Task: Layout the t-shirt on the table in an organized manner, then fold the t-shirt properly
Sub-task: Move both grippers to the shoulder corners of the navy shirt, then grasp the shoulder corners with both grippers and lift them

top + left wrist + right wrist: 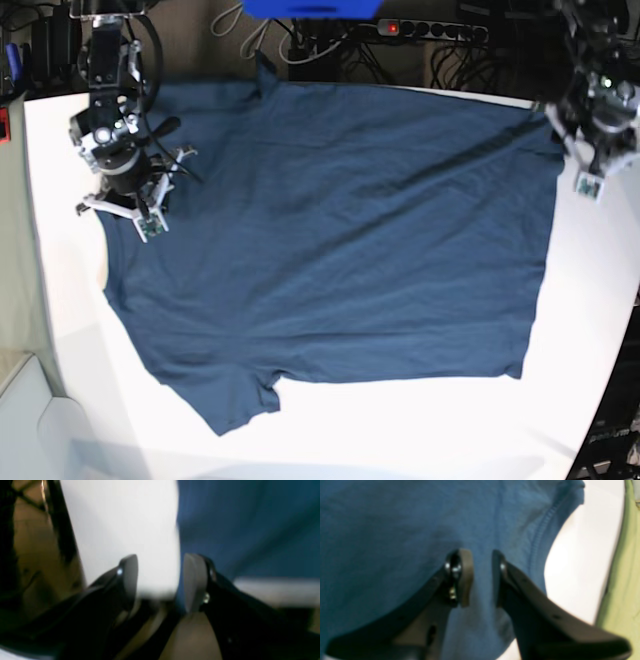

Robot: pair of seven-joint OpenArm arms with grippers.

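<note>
T-shirt [340, 250], dark navy, lies spread flat over most of the white table [420, 430], one short sleeve pointing toward the near edge at lower left in the base view. Long diagonal creases cross the body; the far hem sits close to the back edge of the table.

Right gripper [482, 577]: over the shirt's left side in the base view. Wrist view shows both fingers apart with blue cloth visible in the gap between them; nothing clamped. A stitched hem runs just to the right of the fingers, then bare table, then a yellow-green surface [622, 580] beyond it.

Left gripper [160, 580]: at the shirt's far right corner in the base view. Wrist view is motion-blurred; jaws stand apart, white table showing between the pads, the shirt's edge running just by one pad. No cloth held.

Surroundings: a power strip [430, 30] with a red switch and tangled cables [300, 45] lie behind the back edge of the table; a blue object [310, 8] sits at top centre. Neither touches the shirt as far as the base view shows. A pale grey surface [25, 420] shows at lower left.
</note>
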